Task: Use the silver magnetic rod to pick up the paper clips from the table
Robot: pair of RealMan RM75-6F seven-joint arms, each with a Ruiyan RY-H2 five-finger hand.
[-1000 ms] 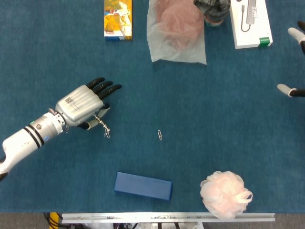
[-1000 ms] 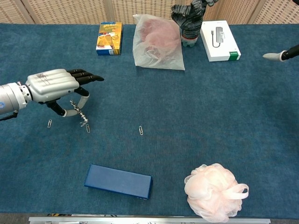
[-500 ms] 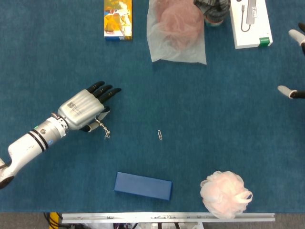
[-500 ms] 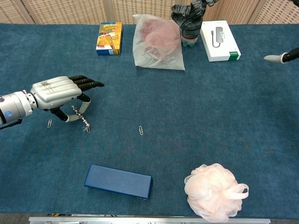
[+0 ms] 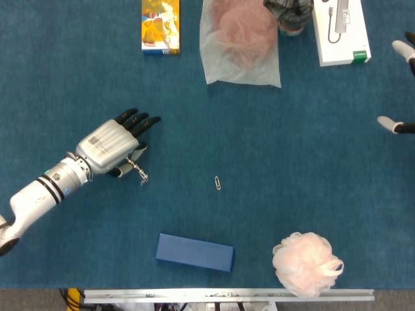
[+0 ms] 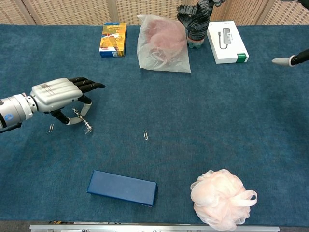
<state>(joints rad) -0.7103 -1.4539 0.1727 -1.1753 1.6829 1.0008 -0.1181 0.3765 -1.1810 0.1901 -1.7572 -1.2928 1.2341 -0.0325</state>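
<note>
My left hand (image 5: 110,146) (image 6: 55,95) hovers low over the left part of the blue table. Between thumb and finger it pinches a short silver magnetic rod (image 5: 134,164) (image 6: 78,116). A small chain of paper clips (image 5: 142,177) (image 6: 87,128) clings to the rod's lower end. One loose paper clip (image 5: 218,183) (image 6: 146,135) lies on the cloth to the right of the hand. Another paper clip (image 6: 51,128) lies just under the wrist. Only spread fingertips of my right hand (image 5: 397,123) (image 6: 288,60) show at the right edge, with nothing between them.
A dark blue box (image 5: 194,253) lies near the front edge, with a pink bath puff (image 5: 306,262) to its right. Along the back stand a yellow carton (image 5: 161,26), a clear bag with pink stuffing (image 5: 240,42), a dark wrapped bottle (image 5: 288,13) and a white box (image 5: 340,32).
My left hand has sunk slightly and drawn a little to the left, still holding the rod with its clips. The right hand and the loose clips have not moved.
</note>
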